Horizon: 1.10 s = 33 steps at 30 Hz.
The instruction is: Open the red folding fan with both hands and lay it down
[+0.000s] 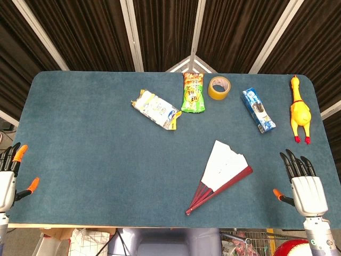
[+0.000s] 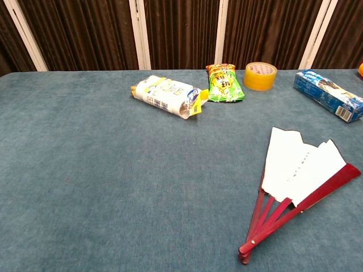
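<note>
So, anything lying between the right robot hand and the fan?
No. In the head view only bare blue table separates the right robot hand from the partly spread fan.

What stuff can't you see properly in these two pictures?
- Both hands: absent from the chest view; in the head view the left hand is cut by the left edge.
- Rubber chicken: chest view's right edge shows only an orange sliver.
- Print on the fan: too small to read in either view.

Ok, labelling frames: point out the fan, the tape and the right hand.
fan [image 1: 225, 162]: head view, white leaf.
tape [image 2: 260, 76]: chest view, yellow outer wall.
right hand [image 1: 307, 191]: head view, white back.
</note>
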Each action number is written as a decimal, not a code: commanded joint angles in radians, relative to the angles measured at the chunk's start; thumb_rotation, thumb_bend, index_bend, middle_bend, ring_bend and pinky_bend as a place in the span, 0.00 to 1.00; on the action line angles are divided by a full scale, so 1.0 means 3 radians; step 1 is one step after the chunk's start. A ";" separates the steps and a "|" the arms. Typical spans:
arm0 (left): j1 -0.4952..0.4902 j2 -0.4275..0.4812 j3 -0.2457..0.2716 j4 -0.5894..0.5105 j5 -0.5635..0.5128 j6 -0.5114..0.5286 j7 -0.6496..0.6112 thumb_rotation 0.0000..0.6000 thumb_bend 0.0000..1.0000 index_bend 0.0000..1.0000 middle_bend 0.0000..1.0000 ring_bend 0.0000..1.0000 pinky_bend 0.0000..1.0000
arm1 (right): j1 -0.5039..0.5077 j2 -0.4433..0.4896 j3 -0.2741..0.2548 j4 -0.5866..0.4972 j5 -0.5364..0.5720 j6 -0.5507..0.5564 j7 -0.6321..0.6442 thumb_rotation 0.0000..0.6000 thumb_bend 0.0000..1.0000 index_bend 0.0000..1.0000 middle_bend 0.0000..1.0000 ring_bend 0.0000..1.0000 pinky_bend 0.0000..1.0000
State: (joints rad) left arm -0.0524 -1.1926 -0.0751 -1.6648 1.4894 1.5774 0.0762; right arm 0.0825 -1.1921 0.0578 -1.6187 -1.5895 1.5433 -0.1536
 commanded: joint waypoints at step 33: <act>0.0070 0.0059 -0.0037 -0.0038 -0.0016 0.0110 -0.0152 1.00 0.38 0.09 0.00 0.00 0.08 | 0.0218 -0.0284 -0.0227 0.0198 -0.0207 -0.0480 0.0117 1.00 0.06 0.25 0.07 0.19 0.13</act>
State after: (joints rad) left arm -0.0322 -1.1757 -0.0851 -1.6756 1.4841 1.6089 0.0321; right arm 0.1407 -1.2651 -0.0038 -1.5697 -1.6459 1.4115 -0.1136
